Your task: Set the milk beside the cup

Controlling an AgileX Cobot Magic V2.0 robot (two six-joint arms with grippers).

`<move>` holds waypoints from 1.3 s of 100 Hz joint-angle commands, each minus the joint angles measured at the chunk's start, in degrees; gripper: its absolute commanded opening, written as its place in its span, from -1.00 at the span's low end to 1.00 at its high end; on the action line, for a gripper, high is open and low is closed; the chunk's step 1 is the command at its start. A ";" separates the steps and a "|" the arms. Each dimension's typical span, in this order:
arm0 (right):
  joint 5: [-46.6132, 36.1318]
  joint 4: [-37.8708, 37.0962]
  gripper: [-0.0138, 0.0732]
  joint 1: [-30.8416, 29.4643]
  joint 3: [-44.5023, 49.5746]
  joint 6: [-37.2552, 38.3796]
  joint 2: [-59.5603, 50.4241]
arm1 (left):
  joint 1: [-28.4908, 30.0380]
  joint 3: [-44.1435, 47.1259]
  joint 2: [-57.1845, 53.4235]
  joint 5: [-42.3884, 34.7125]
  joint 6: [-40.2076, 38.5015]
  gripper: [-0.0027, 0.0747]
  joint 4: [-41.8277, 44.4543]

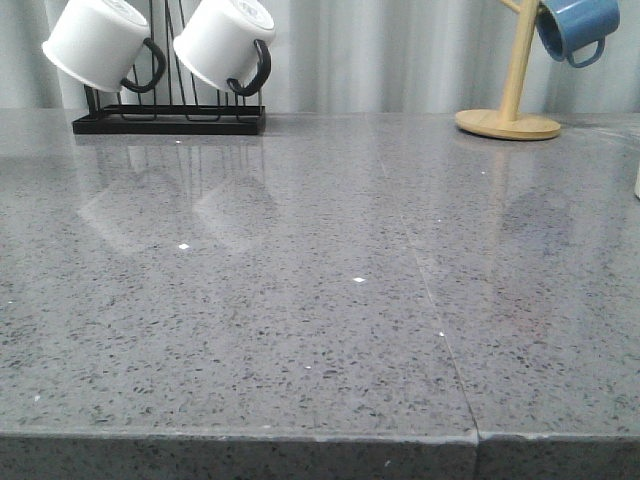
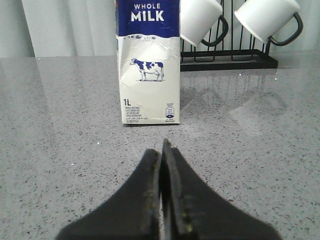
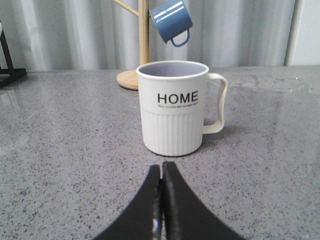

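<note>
Tall white-and-blue "WHOLE MILK" carton (image 2: 148,62) — upright on grey speckled stone counter (image 2: 60,125), ahead of left pincer (image 2: 161,150), pressed together, empty. Off-white ribbed ceramic "HOME" mug (image 3: 173,109) — ahead of right pincer (image 3: 161,172), likewise pressed together.

A glossy speckled grey countertop (image 1: 300,300) runs back to a pale pleated curtain (image 1: 400,50) hanging directly behind it.

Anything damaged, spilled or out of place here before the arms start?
The milk carton's front panel is creased and dented just under its blue band. It stands upright, with no spill visible. The cup stands upright and looks intact.
</note>
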 commanded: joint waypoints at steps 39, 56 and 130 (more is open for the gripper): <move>17.93 3.82 -0.71 -0.14 -20.60 -0.40 12.04 | -0.19 3.52 -1.58 -4.33 -0.62 -0.98 -0.40; 11.94 4.50 0.03 -0.15 -20.86 0.00 19.90 | -0.19 3.52 -1.58 -4.33 -0.62 -0.98 -0.40; -29.26 -0.60 0.25 -13.26 -20.58 0.00 58.60 | -0.19 3.52 -1.58 -4.33 -0.62 -0.98 -0.40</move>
